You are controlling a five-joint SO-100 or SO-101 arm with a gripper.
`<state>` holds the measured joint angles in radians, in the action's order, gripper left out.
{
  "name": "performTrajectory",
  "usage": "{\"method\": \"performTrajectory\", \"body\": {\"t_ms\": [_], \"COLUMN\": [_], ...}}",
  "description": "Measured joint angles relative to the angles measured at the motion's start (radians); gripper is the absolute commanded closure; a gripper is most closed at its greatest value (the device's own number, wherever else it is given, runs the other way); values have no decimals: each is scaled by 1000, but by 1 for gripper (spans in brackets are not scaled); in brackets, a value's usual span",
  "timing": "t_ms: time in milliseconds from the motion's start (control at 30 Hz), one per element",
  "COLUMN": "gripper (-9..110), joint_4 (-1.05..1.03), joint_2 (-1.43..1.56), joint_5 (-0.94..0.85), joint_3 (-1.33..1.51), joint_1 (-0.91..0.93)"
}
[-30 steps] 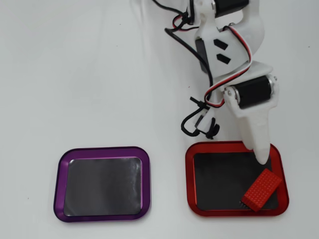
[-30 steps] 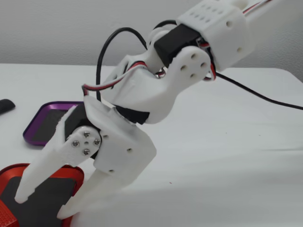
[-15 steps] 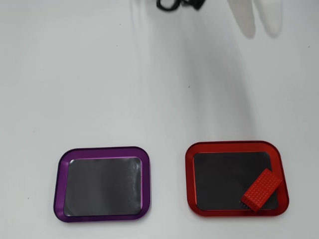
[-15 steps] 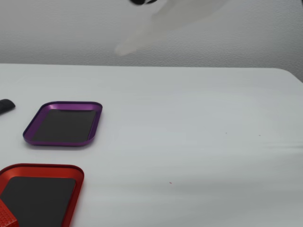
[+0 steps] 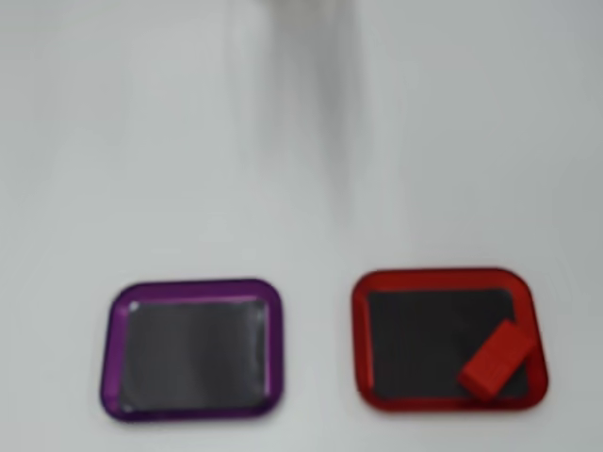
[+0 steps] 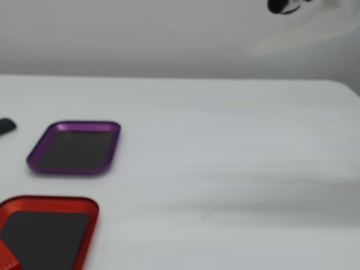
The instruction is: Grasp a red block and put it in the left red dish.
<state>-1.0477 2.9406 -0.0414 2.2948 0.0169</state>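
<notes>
The red block lies tilted in the lower right corner of the red dish in the overhead view. In the fixed view the red dish is at the bottom left and a sliver of the red block shows at its left edge. The gripper is not in the overhead view; only a blurred pale finger of it with a dark part shows at the top right of the fixed view.
A purple-rimmed tray with a black bottom sits left of the red dish in the overhead view and behind it in the fixed view. A small dark object lies at the left edge. The white table ends at a grey wall.
</notes>
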Motion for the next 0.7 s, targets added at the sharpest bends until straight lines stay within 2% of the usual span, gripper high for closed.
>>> {"method": "performTrajectory", "body": {"t_ms": [233,400,700], "gripper": [78,78,78], "joint_4": [-5,-6,-26], "joint_2": [385,405,405], "joint_5": [0,3,46], "joint_3": [379,580,761], "joint_1": [11,11,11]}}
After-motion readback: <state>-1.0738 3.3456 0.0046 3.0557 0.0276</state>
